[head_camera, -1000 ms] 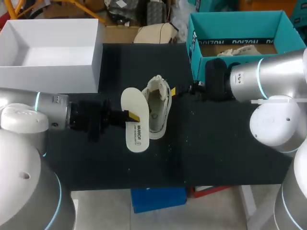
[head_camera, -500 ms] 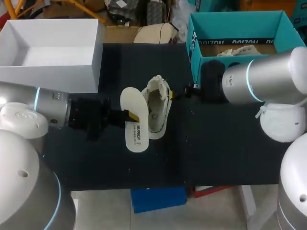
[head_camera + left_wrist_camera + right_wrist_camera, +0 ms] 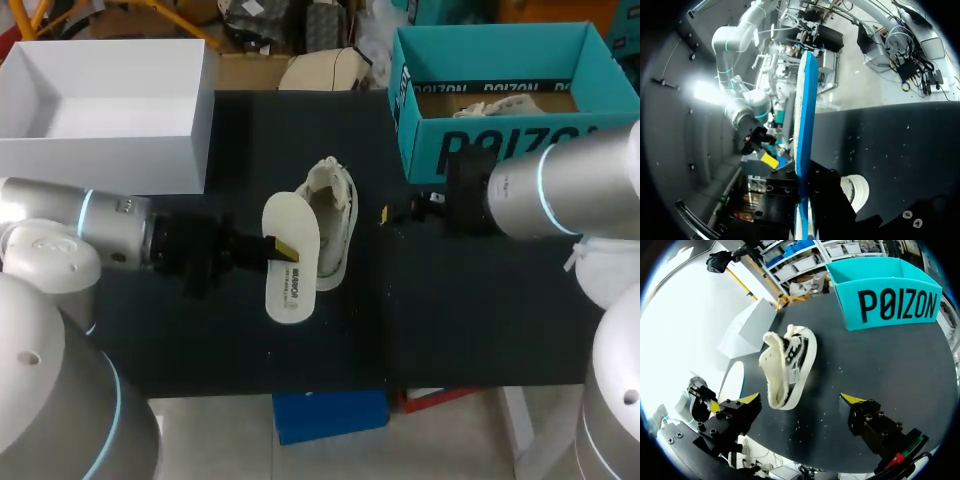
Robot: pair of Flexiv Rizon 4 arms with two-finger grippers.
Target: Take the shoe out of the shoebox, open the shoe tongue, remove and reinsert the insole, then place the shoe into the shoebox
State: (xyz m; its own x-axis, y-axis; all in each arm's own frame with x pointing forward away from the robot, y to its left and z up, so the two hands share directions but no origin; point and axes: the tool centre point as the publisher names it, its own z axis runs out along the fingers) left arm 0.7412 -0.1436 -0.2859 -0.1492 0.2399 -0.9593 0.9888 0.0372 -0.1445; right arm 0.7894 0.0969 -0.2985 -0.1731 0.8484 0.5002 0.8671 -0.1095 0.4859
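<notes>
Teal shoebox [image 3: 500,150], upper right: large dark lettering on its front wall, pale crumpled paper [image 3: 500,108] inside. Insole [image 3: 290,262], centre of frame: dark print along its lower half. Left arm comes in level from the left; left gripper [image 3: 281,245] pinches the insole's left edge. Shoe [image 3: 335,215] on the black table [image 3: 450,320], centre, outside both boxes, insole overlapping its left side. Right arm level from the right; right gripper [image 3: 388,213] fingers spread wide, holding nothing, just right of the shoe. White box [image 3: 110,150], upper left.
</notes>
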